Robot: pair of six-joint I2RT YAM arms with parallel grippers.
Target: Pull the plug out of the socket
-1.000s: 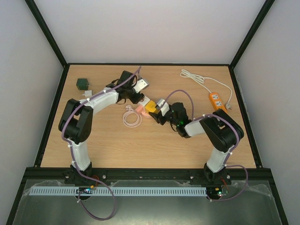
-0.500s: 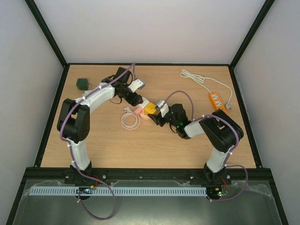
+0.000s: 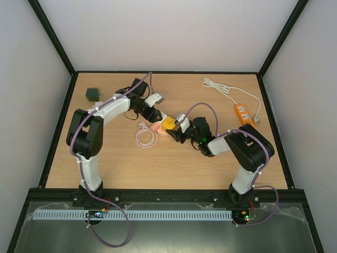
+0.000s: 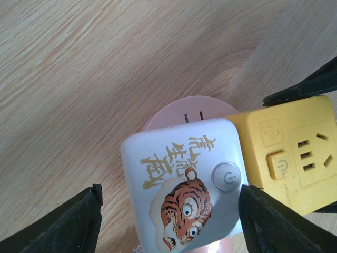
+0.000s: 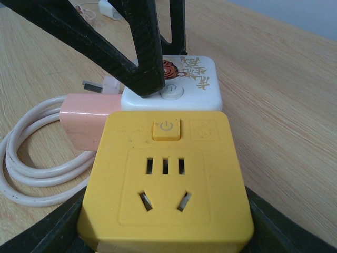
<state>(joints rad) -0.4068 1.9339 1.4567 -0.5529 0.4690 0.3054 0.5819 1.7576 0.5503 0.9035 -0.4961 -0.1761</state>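
Observation:
A yellow socket cube (image 3: pixel 169 124) lies mid-table with a white tiger-print plug block (image 4: pixel 184 179) butted against its far side. Both rest over a pink adapter (image 5: pixel 81 118) that has a coiled white cable (image 3: pixel 145 137). My right gripper (image 3: pixel 175 128) is shut on the yellow cube (image 5: pixel 166 184), one finger on each side. My left gripper (image 3: pixel 155 117) is open and straddles the tiger block. Its right finger (image 4: pixel 274 221) touches the block and its left finger (image 4: pixel 68 226) stands a little apart. In the top view the block is mostly hidden under the left gripper.
An orange power strip (image 3: pixel 244 113) with a white cord (image 3: pixel 226 89) lies at the back right. A small dark green cube (image 3: pixel 93 94) sits at the back left. The cable coil lies just left of the pink adapter.
My left gripper has moved only slightly and is over the tiger block. The right gripper and yellow cube have shifted slightly left.

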